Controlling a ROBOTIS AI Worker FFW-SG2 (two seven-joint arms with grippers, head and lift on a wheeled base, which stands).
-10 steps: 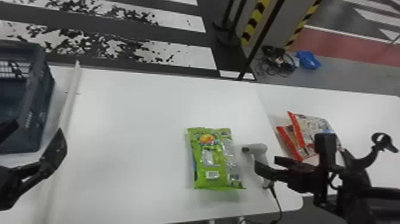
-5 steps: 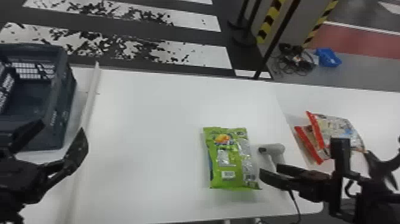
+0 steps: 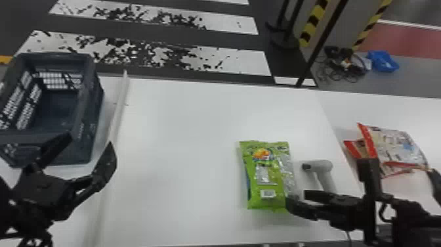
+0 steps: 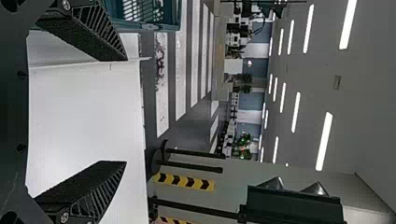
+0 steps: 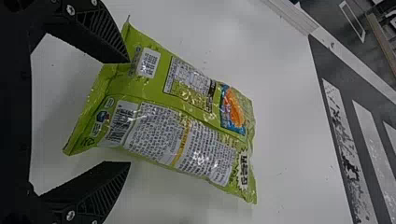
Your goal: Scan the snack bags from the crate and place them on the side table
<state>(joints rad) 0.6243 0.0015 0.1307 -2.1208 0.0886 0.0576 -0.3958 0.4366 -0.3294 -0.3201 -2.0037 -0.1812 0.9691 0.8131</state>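
Well, green bag [image 3: 272, 169], right gripper [image 3: 296, 197] (spread) near.

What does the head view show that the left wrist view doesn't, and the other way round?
Head view: the green snack bag beside the scanner, and the red-edged snack bags overlapping on the side table.

Left wrist view: the ceiling lights and some green foliage in the distance.

Both: the crate, the white table, the left gripper with its jaws apart, the striped floor and the yellow-and-black posts.
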